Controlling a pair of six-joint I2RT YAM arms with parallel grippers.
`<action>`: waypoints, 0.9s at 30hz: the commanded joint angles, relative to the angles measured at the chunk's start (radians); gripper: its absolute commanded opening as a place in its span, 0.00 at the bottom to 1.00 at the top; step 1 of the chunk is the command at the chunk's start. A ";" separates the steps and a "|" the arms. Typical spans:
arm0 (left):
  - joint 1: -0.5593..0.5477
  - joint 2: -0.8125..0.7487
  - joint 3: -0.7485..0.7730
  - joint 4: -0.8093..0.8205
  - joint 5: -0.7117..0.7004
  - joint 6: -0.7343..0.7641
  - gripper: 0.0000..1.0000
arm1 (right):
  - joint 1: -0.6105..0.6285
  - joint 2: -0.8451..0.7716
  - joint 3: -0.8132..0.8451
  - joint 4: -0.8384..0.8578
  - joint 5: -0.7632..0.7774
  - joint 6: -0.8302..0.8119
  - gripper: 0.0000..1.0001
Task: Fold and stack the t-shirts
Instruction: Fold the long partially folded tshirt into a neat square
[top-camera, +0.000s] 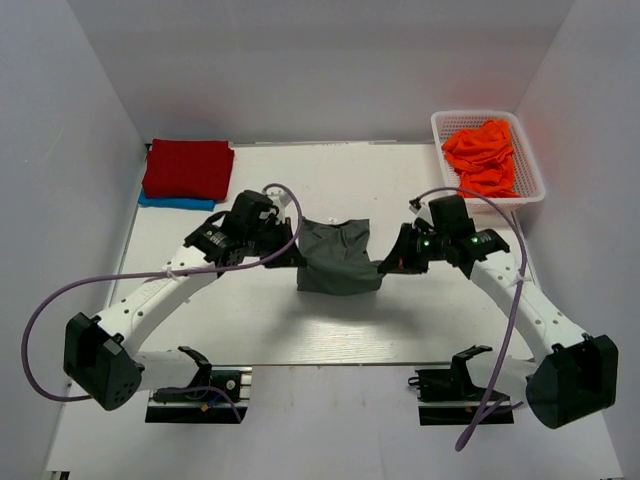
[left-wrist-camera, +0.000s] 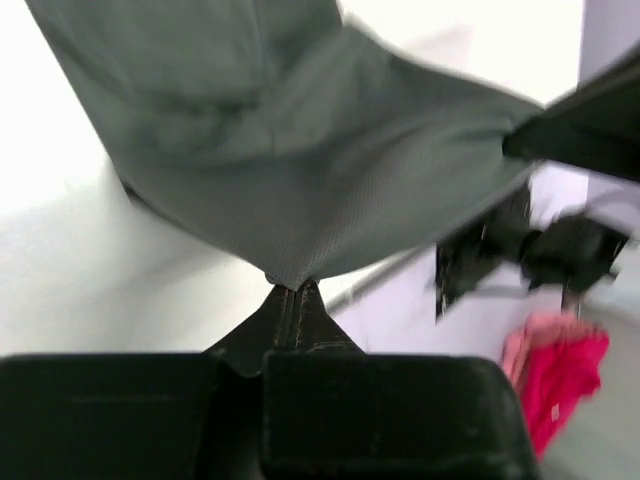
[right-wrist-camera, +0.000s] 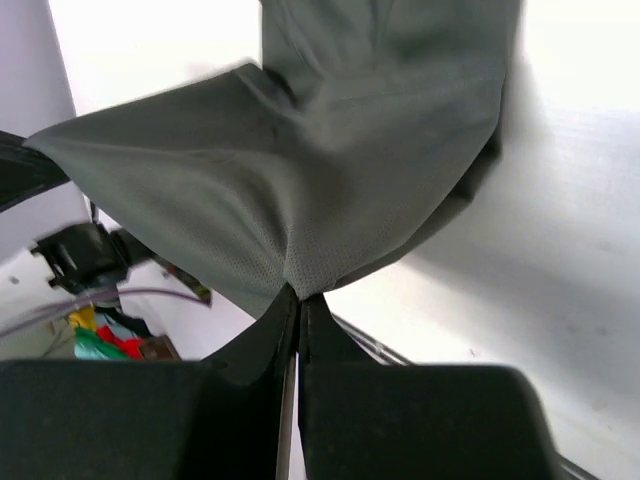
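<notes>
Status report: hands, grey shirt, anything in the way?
Left hand shut on grey t-shirt, right hand shut on its other edge. Shirt hangs stretched between them above the table. Nothing in the way; red t-shirt folded far left, orange t-shirts in basket.

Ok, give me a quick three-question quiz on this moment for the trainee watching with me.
1. True or false: only the left gripper grips the grey t-shirt.
2. What lies in the white basket? A) orange t-shirts B) green towels C) tools
3. Fill in: at the far left, the folded red t-shirt lies on a ___ one.

Key:
1. False. The right gripper is shut on it too.
2. A.
3. Blue: the blue t-shirt shows under it.
</notes>
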 joint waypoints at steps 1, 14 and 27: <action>0.012 0.035 0.104 -0.020 -0.154 -0.019 0.00 | -0.008 0.071 0.164 -0.019 0.042 0.020 0.00; 0.101 0.364 0.388 0.056 -0.367 -0.066 0.00 | -0.066 0.520 0.578 -0.022 0.047 -0.008 0.00; 0.232 0.728 0.670 0.024 -0.262 -0.014 0.02 | -0.131 0.850 0.808 0.004 0.012 0.017 0.13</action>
